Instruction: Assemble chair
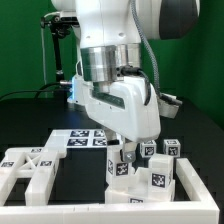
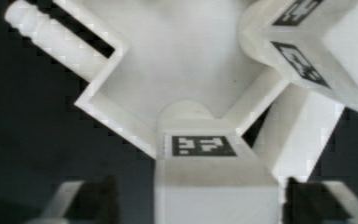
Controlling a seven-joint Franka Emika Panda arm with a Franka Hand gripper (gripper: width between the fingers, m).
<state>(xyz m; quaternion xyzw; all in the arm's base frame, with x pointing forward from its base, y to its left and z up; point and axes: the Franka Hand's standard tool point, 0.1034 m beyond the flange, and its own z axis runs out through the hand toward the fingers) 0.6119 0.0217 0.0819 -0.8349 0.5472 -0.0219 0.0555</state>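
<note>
Near the exterior camera, at the exterior view's left, a slotted block (image 1: 30, 165) of the chair lies flat on the black table (image 1: 30, 115). At the exterior view's right a low white rail (image 1: 192, 188) borders the near corner. Just behind the rail stands a cluster of tagged chair pieces (image 1: 158, 172), and at its left edge is the upright piece (image 1: 119, 168) under the gripper (image 1: 127, 150). The gripper is set down over that piece with its jaws apart. In the wrist view the fingers (image 2: 87, 200) flank the white body, and a dark gap shows on one side, so I judge that nothing is clamped. The parts look like hard, smooth plastic: light, stiff, unlikely to break, but slippery and easy to tip or nudge against their neighbours. The best hold seems to be square across the upright piece's two flat side faces, close by its tag (image 2: 201, 146), so that it cannot twist between the pads. Farther back the marker board (image 1: 85, 138) lies flat on the table, behind the slotted block, and beyond it the arm (image 1: 115, 40) fills the view. Much is hidden. In the exterior view the gripper's bulk covers the top of the upright piece, and I cannot tell whether the clustered pieces touch or are joined. The wrist view is close and blurred and cuts off the fingertips, so whether the other finger already touches the piece cannot be told.
</note>
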